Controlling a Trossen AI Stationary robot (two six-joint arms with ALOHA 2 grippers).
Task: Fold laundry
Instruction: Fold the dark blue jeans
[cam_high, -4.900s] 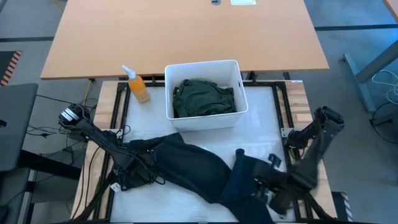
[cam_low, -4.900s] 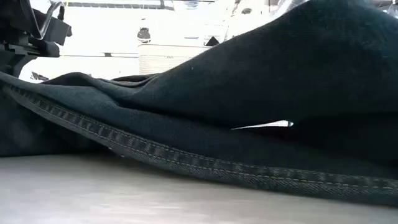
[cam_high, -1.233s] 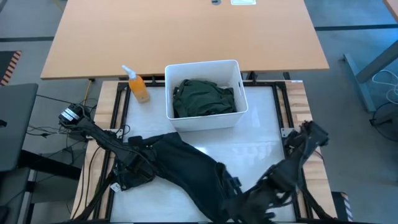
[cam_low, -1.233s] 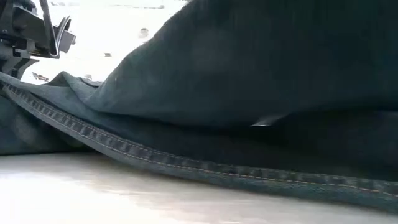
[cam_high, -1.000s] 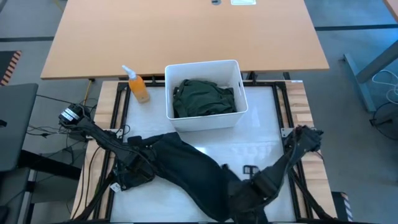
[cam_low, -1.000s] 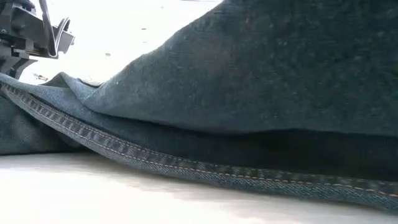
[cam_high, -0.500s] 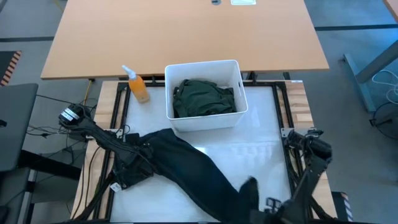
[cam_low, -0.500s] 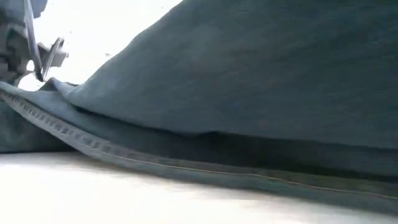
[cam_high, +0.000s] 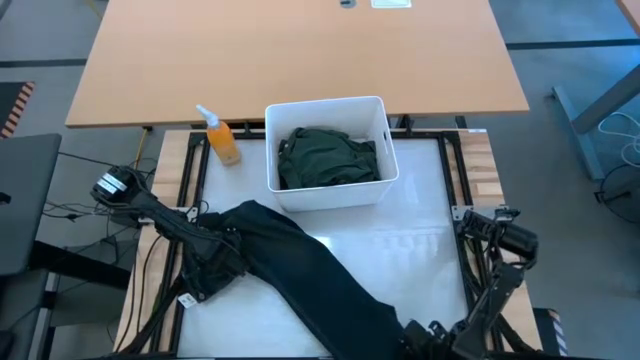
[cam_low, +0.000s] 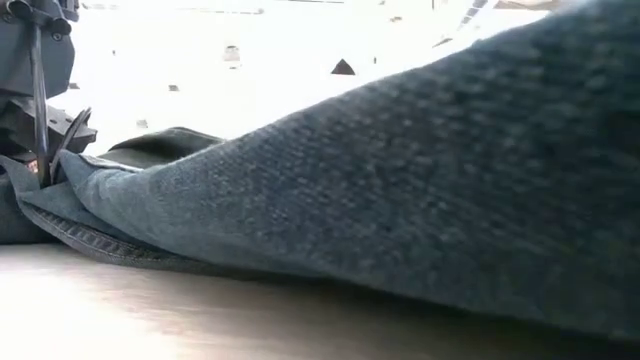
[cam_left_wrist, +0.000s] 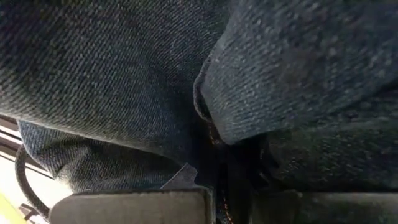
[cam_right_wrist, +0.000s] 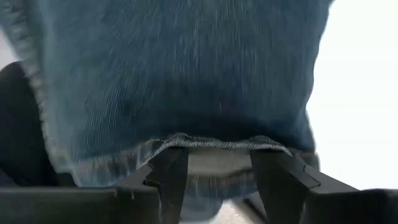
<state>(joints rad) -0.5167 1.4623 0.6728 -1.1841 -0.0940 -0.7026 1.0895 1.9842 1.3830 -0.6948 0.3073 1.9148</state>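
The surface (cam_high: 400, 235) was seen with little of the folding done. The long black trousers (cam_high: 310, 270) were laid out diagonally across it, from a bunched end at the left edge down to the near edge, stretched roughly straight but with no fold made. A dark green garment (cam_high: 328, 157) was left crumpled inside the white bin (cam_high: 272, 185) at the far side, untouched; a wide shirt could not be made out. The trousers were judged to be merely spread for a first fold, with every garment left to be folded. The left gripper (cam_high: 205, 262) was shut tight on the bunched end of the trousers. The right gripper (cam_right_wrist: 217, 177), at the near edge, was held with fingers (cam_right_wrist: 168, 174) parted around the hem, gripping nothing.
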